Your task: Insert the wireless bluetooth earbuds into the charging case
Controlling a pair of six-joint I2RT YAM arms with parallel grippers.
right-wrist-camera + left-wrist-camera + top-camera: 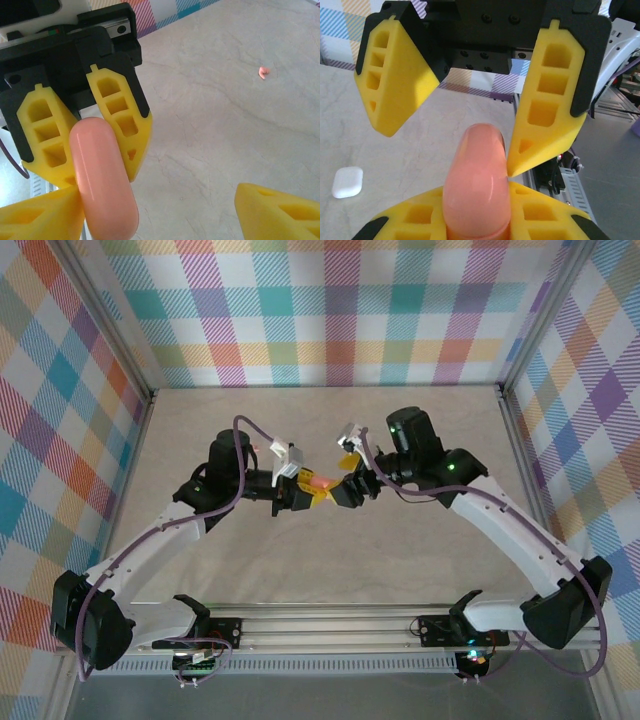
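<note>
Charging case (477, 185) | left jaws clamp it aloft | right jaws spread, facing

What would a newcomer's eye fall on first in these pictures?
First comes the pink case, held in the air above the middle of the table. The left gripper is clamped on it, and the right gripper stands open around its free end. After that, the eye finds a white case and a tiny pink earbud, each lying alone on the pale table.
</note>
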